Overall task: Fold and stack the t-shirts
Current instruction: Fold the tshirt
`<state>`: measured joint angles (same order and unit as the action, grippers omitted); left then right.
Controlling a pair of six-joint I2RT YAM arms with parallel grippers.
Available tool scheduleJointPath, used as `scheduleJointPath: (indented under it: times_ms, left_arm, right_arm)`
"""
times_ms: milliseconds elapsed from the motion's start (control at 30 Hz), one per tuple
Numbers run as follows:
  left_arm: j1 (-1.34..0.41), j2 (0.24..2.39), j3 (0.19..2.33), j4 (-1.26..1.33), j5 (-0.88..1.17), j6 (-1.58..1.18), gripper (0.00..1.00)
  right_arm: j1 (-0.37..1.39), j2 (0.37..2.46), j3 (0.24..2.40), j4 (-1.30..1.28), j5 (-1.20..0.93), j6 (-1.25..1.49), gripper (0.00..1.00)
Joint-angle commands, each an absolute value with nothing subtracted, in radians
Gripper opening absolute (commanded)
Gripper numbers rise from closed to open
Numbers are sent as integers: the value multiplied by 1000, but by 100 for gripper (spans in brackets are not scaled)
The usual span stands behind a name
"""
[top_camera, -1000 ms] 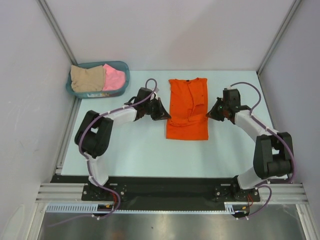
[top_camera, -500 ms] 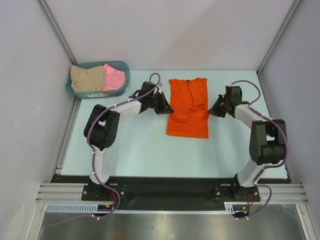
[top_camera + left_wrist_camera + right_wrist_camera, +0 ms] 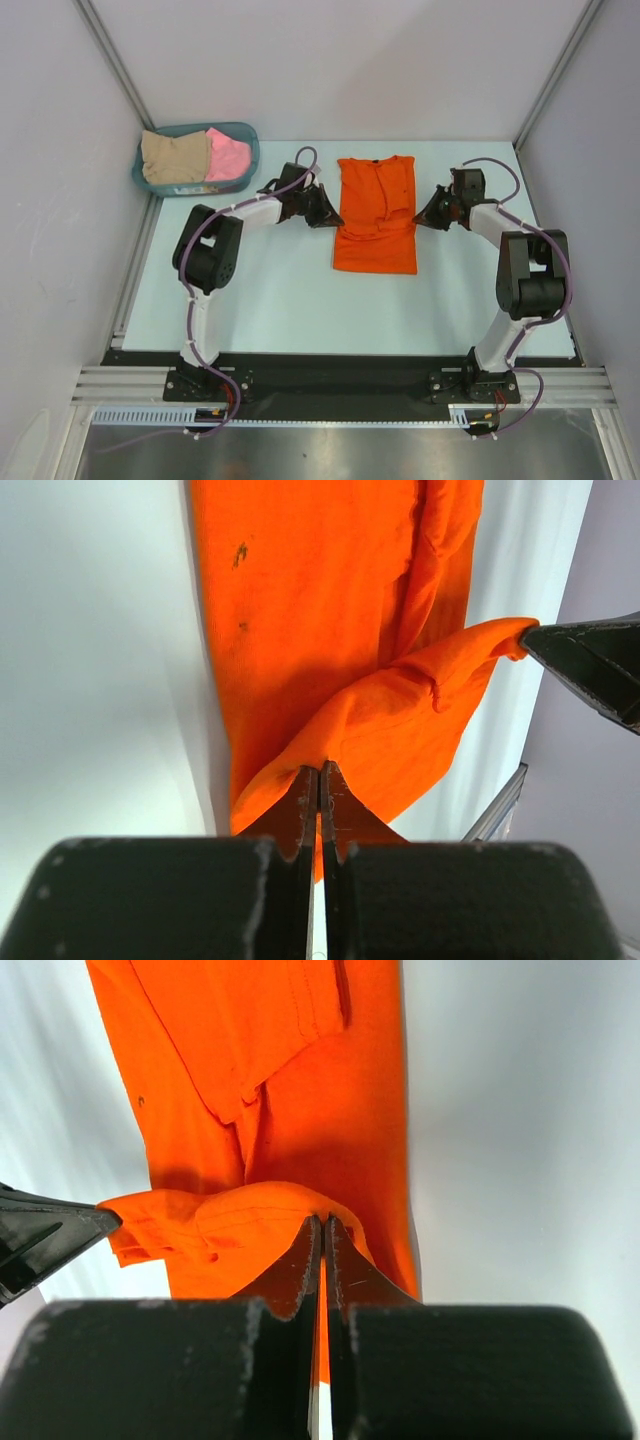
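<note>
Ops: grippers, state?

Rig: left gripper clenched on the left side edge of the orange t-shirt. Its wrist view shows the fingertips pressed together with cloth pinched between them. Right gripper is the same on the opposite edge, jaws closed on orange cloth.

Ops: both have fabric for sure?

Rig: yes. Each wrist view shows the far gripper's tip holding the other end of the same fold.

Ops: where's the shirt?

Rig: on the table, centre, between the two arms. Neck end points away from the bases, hem toward them. One sleeve lies folded in over the body. The pinched band is raised off the layer beneath and spans from one gripper to the other, roughly mid-length. There is shadow under it in both wrist views. The rest lies flat.

Ops: others?

Rig: beige t-shirt and pink t-shirt are crumpled side by side in the teal basket at the table's far-left corner, beige on the left. Well apart from both arms.
</note>
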<state>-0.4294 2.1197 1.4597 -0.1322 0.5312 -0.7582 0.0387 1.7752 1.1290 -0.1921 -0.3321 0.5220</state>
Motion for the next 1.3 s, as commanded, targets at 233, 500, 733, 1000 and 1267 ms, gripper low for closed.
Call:
scheduleJointPath:
  times_ms: [233,500,733,1000,1267]
  left_arm:
    - [-417,2157,1551,-132,558,-744,1]
    - [-405,2163,1555,-184,473,-729,17]
    - [-400,2097,1586,-319,302,-600,40]
    - [-451,1797,1332,-287,276,-577,40]
    - [-552,1543,1008,-186,273,-620,40]
  right_arm:
    - [15,1810,1169,-146,-354,502,0]
    - [11,1887,1238,-144,-365,483,14]
    - [-18,1863,1373,-320,-240,397,28]
    - [245,1605,1191,-391,-19,383,39]
    - [459,1681,1132,-325,89,426,48]
